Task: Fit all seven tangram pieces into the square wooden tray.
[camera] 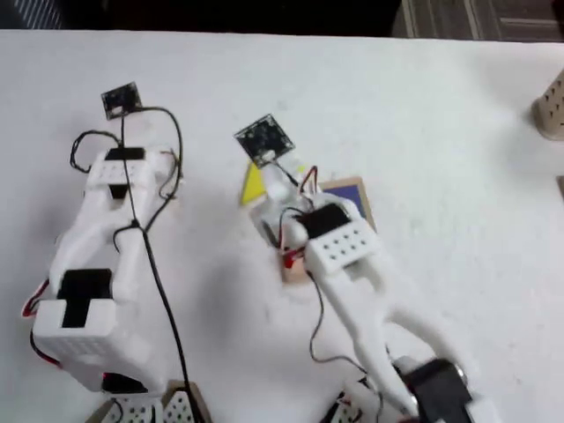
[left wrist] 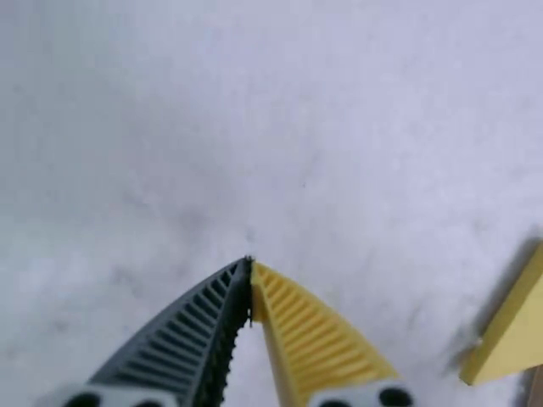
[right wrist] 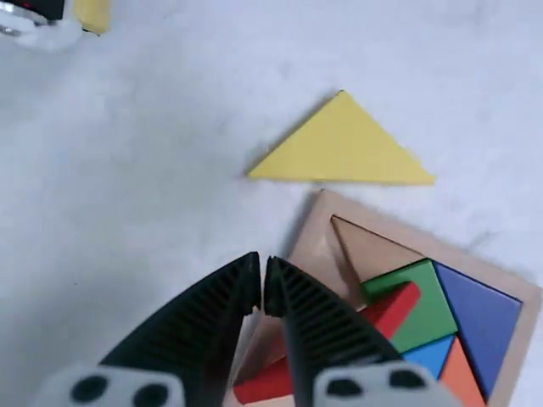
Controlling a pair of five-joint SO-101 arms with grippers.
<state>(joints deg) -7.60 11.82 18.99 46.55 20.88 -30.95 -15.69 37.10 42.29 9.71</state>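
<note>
The square wooden tray (right wrist: 316, 246) holds blue (right wrist: 479, 314), green (right wrist: 417, 312), orange (right wrist: 462, 377) and light blue pieces. A red piece (right wrist: 377, 326) lies slanted across them, one end running under my right gripper (right wrist: 261, 270), which hangs shut over the tray's corner. A triangular slot (right wrist: 373, 250) shows bare wood. The yellow triangle (right wrist: 344, 148) lies flat on the table just outside that corner, also seen as the yellow triangle (camera: 253, 183) from above. My left gripper (left wrist: 249, 264) is shut on nothing, low over bare table, with the yellow triangle (left wrist: 509, 331) off to its side.
The white tabletop (camera: 423, 115) spreads wide around the tray (camera: 367, 210). Black cables (camera: 159, 264) trail over the left arm. A tan perforated object (camera: 551, 110) stands at the far right edge. Small fixtures (camera: 150, 407) sit at the front edge.
</note>
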